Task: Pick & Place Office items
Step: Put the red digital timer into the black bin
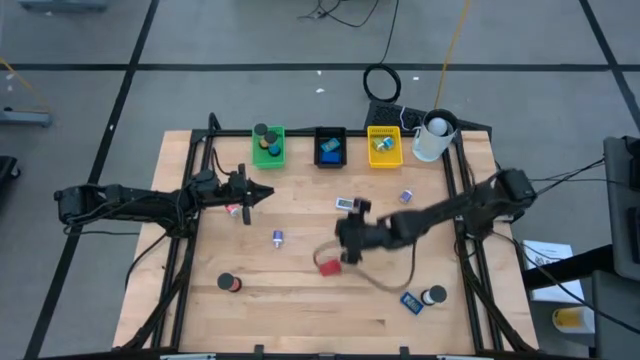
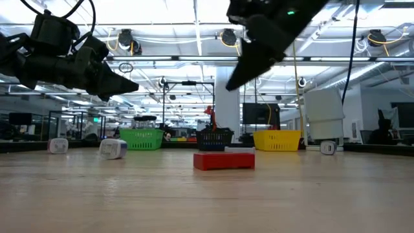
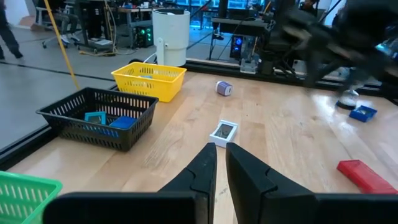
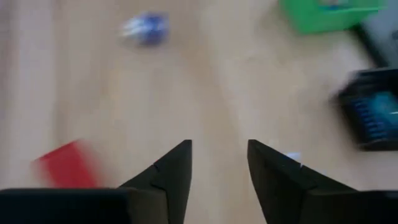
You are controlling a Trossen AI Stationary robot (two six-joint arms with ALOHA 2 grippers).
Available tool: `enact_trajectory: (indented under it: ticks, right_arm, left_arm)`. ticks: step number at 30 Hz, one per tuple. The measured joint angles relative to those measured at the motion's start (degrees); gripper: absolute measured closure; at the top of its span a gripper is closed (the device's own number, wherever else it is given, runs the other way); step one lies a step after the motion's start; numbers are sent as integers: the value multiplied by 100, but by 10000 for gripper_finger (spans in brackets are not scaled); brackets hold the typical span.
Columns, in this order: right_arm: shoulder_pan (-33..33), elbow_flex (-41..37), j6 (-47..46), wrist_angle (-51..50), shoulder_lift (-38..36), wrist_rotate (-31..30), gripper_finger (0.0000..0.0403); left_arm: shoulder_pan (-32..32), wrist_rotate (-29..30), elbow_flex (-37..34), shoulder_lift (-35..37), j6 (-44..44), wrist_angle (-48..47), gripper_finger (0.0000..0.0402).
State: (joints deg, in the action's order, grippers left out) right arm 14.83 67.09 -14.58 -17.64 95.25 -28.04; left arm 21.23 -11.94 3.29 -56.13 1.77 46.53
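Note:
Office items lie scattered on the wooden table. A red block [image 1: 328, 265] [image 2: 224, 160] lies flat near the middle. Around it lie a white-framed dark piece [image 1: 347, 203] [image 3: 224, 131], a purple piece [image 1: 406, 197], a blue-white piece [image 1: 278, 238] [image 4: 146, 28], a dark roll [image 1: 230, 283], and a blue block [image 1: 411, 301] beside a round cap [image 1: 435, 295]. My right gripper [image 1: 340, 240] [image 4: 219, 146] hangs open above the table just past the red block, with nothing between its fingers. My left gripper [image 1: 262, 192] [image 3: 221, 148] waits shut at the table's left, above a small red-white piece [image 1: 233, 209].
Along the far edge stand a green tray [image 1: 268, 147], a black tray [image 1: 330, 147] and a yellow tray [image 1: 384, 147], each with items inside. A white cup [image 1: 433, 138] stands at the far right corner. A cable loop hangs from the right arm [image 1: 390, 275].

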Motion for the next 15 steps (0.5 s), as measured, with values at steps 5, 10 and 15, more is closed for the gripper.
enact_trajectory:
  ticks: [5, 10, 15]
  right_arm:
    - [-558, 2, 640, 3, -94, 1424, 261]
    - [-122, -4, 949, 311, 628, 1927, 207]
    - [258, -7, 964, 1151, 1250, 1926, 132]
  left_arm:
    - [0, 0, 0, 1, -1, 0, 357]
    - [0, 3, 0, 0, -65, 2, 357]
    - [0, 4, 0, -1, -60, 2, 357]
